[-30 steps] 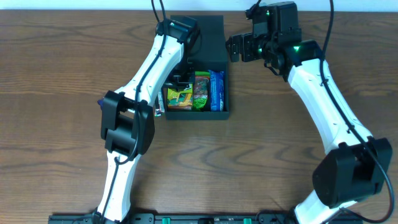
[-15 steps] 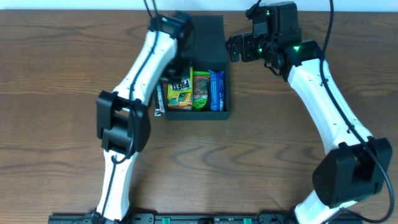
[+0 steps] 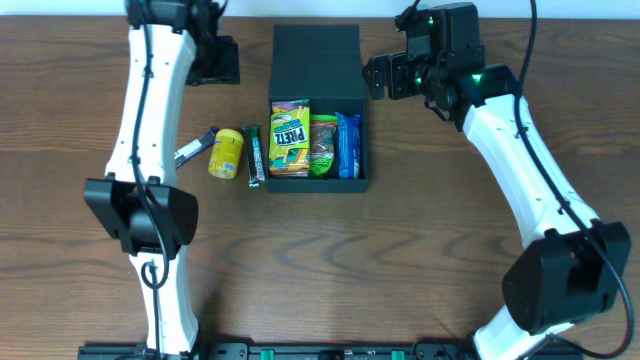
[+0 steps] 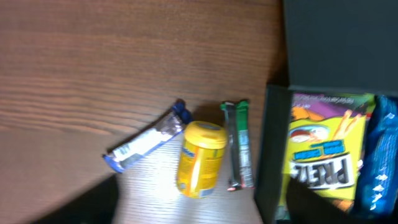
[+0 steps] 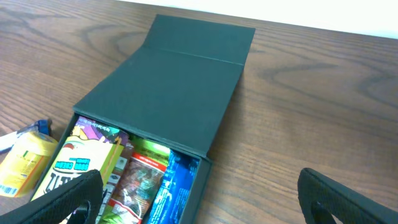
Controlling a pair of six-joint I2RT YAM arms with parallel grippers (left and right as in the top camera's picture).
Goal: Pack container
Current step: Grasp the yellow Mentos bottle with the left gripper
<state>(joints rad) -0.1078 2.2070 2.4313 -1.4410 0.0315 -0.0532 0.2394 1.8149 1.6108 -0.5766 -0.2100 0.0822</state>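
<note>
Dark teal-green matte square container [image 3: 315, 184] sits at the centre of the brown wood-grain surface [image 3: 80, 230], toward the far edge. Its flat hinged lid [image 3: 315, 60], same colour, is swung open and lies on the far side. Inside, three packets lie side by side: a yellow Pretz snack packet [image 3: 290, 135] at left, a green-and-red foil packet [image 3: 322, 147] in the middle and a blue packet [image 3: 348, 143] at right. Outside, just left of the container wall, a slim dark green bar [image 3: 255, 157] lies along the wall; whether they touch cannot be told. Next to the left is a small yellow cylindrical tub [image 3: 226, 152], lying down close beside the bar. Further left is a blue-and-silver wrapped bar [image 3: 194, 150], angled, one end near the tub. Left fingers [image 4: 317, 202] are spread wide with nothing between them, over the surface left of the lid and apart from the loose items. Right fingers [image 5: 348, 199] are spread wide and empty, just right of the lid.
</note>
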